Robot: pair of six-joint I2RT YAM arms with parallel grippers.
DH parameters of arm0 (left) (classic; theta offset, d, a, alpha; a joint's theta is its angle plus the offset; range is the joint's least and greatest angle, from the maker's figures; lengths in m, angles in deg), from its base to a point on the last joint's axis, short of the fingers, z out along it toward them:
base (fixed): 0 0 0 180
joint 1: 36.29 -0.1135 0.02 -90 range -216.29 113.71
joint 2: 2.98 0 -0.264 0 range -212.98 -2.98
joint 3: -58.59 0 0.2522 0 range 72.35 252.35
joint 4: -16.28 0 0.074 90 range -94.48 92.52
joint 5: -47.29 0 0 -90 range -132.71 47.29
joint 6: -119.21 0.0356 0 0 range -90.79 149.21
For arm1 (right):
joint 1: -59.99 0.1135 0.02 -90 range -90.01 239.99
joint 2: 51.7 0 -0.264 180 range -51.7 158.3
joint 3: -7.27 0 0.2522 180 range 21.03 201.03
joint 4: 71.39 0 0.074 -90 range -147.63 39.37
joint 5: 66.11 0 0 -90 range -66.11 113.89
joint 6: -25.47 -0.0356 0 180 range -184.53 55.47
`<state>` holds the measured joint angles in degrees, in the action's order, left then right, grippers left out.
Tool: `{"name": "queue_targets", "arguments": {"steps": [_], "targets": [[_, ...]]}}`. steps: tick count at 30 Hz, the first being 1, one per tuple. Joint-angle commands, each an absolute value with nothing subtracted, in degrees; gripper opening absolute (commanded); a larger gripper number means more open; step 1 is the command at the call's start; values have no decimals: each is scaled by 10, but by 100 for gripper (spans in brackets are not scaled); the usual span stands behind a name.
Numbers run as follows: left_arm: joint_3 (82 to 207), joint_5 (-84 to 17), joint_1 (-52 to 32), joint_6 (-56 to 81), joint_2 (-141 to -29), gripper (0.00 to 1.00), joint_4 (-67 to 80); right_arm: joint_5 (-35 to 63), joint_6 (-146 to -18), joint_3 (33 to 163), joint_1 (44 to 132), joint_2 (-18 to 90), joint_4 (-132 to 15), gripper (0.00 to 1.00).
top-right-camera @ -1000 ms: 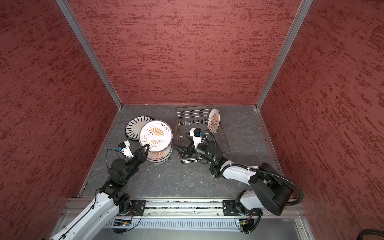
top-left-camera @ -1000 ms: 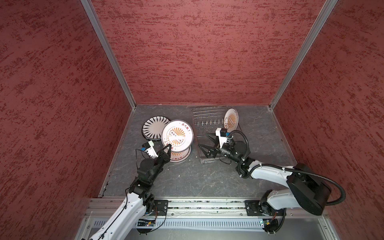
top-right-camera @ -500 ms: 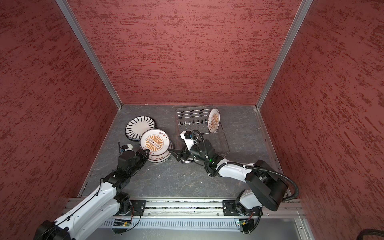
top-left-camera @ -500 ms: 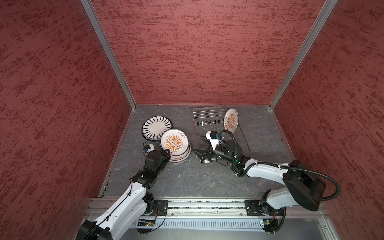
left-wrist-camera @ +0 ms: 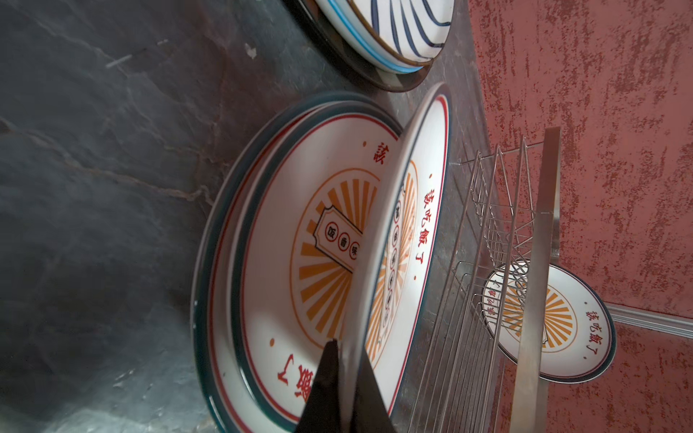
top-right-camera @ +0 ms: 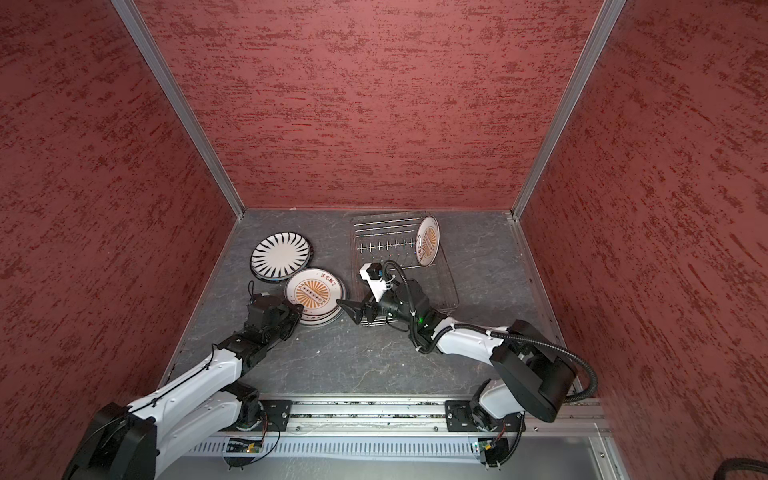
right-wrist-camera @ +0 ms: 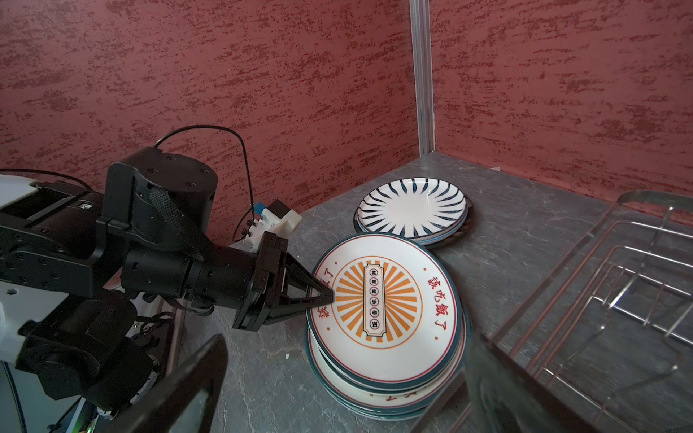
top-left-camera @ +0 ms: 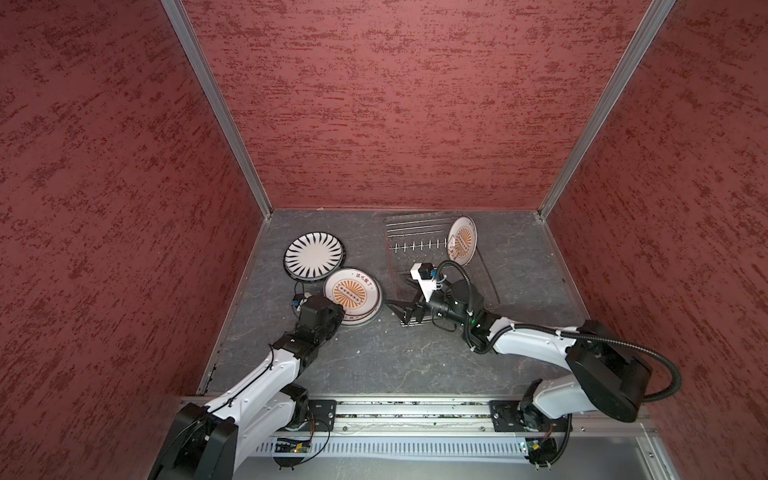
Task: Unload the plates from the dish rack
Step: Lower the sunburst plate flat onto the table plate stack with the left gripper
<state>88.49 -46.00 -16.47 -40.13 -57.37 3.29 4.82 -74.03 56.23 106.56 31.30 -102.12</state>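
A silver wire dish rack (top-left-camera: 415,232) sits toward the back of a grey stone-look table (top-left-camera: 374,365), with red walls on three sides. A lone plate (top-left-camera: 462,246) with an orange sunburst stands on edge at the rack's right end, beside the row of prongs.

Just left of the rack's near corner lies a pile of sunburst plates (left-wrist-camera: 292,262) (white, with a dark rim and red characters). The left gripper (right-wrist-camera: 328,296) is clamped on the rim of the top plate (right-wrist-camera: 382,311), on the side facing away from the rack. It holds that plate tilted over the pile, with the gripped edge raised.

Further left of the rack, and a little further back, a black striped plate (top-left-camera: 313,254) tops a second low pile, close against the sunburst pile.

The right gripper (top-right-camera: 350,311) hovers at the rack's near left corner, between the rack and the sunburst pile. Its jaws are wide apart, they hold nothing, and they point toward the pile.
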Motion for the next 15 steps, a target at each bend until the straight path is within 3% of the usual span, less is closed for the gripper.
{"name": "queue_targets", "arguments": {"steps": [1,7,11,15], "targets": [[901,-450,-169,-409,-583,0,61,38,-725,581,1069,328,-1008,99],[899,-440,-174,-407,-607,10,68,54,-722,582,1069,330,-1001,99],[902,-433,-176,-405,-620,21,66,62,-722,584,1069,334,-999,99],[903,-436,-177,-404,-621,25,61,65,-721,585,1070,338,-1000,99]]}}
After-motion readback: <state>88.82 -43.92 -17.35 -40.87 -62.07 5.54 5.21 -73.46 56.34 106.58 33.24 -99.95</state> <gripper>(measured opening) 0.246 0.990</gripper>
